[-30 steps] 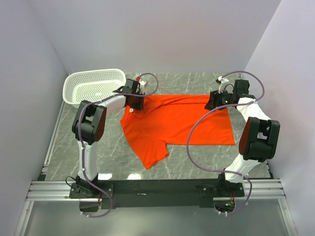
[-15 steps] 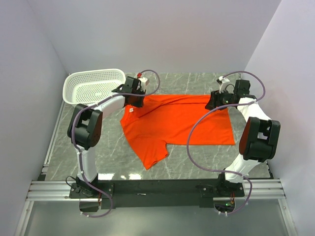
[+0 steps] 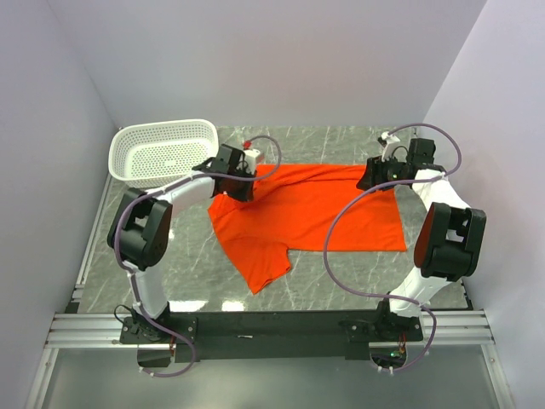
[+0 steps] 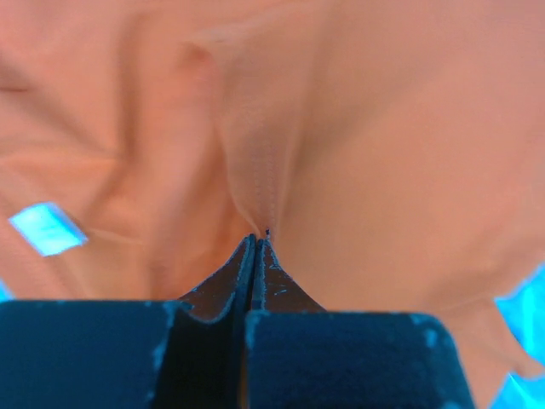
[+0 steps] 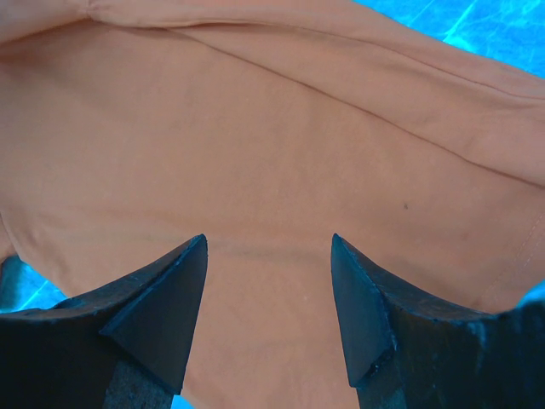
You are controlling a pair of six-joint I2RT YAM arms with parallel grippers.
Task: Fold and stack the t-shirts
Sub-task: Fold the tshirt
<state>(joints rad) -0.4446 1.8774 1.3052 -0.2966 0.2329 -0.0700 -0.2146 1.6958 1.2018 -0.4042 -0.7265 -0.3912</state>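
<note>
Showing what is judged an early grasp in the fold. At far left a white perforated basket stands on the tabletop, near the left end effector, whose jaws are pressed together on a raised ridge of the t-shirt at its far-left shoulder. The orange-red t-shirt is spread almost flat across the middle of the tabletop, one sleeve trailing toward the near edge. At right, the right end effector is held over the far-right corner of the cloth, jaws spread and nothing gripped. The fabric is judged light, soft and limp: it will drape and wrinkle rather than hold shape, so it is best taken at shoulders, seams or hem corners, where doubled layers give purchase. Bare tabletop is seen between the shirt and the arms' bases for laying the fold. Room is tighter beside the basket and along the right wall, where a cable loops above the cloth.
</note>
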